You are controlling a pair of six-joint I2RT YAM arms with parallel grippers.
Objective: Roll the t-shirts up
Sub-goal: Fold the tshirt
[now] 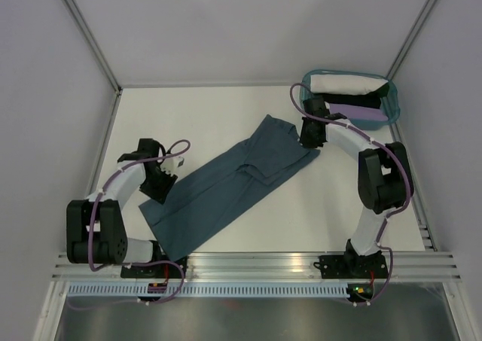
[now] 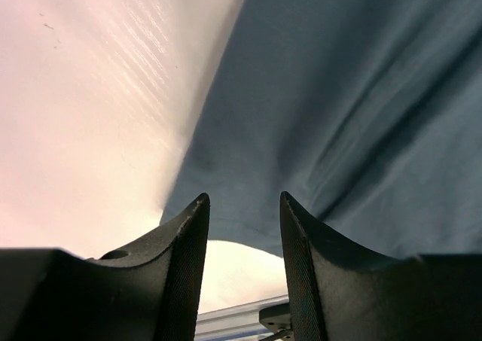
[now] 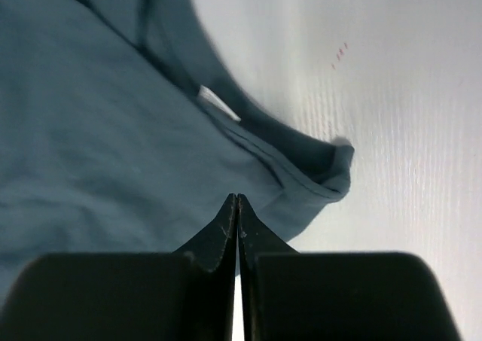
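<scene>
The teal basket (image 1: 392, 106) sits in the far right corner of the table (image 1: 196, 115). In it lie a white bundle (image 1: 343, 81) at the back, a black bundle (image 1: 352, 102) in the middle and a lilac bundle (image 1: 367, 116) in front. The blue shirt (image 1: 226, 187) is outside the basket, folded long and lying slanted on the table; the left gripper (image 2: 242, 199) is half open at the shirt's near edge, and the right gripper (image 3: 238, 198) is pinched tight at the collar end, though I cannot tell if it nips any cloth.
</scene>
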